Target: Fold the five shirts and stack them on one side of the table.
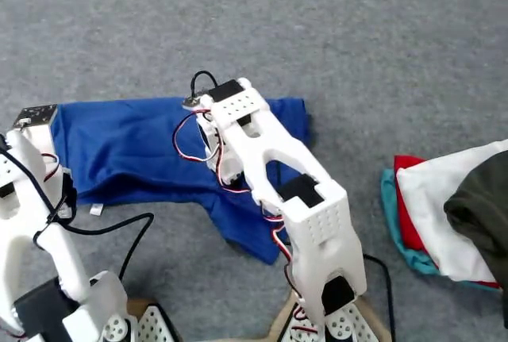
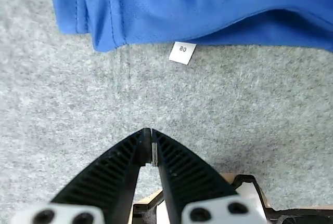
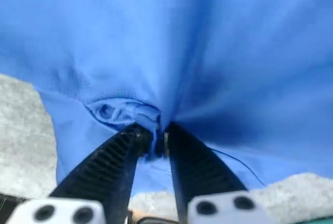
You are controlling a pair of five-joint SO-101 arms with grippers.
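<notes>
A blue shirt lies spread and partly folded across the middle-left of the grey table. My right gripper is shut on a pinch of the blue shirt, and the cloth puckers around its tips. In the high view this arm stands over the shirt's middle. My left gripper is shut on nothing, hovering over bare table just short of the blue shirt's hem and its white size tag. The left arm is at the table's left edge.
A pile of other shirts, white, red, teal and dark, lies at the right edge of the table. The far half of the table is bare grey felt. Cables trail from both arms near the front.
</notes>
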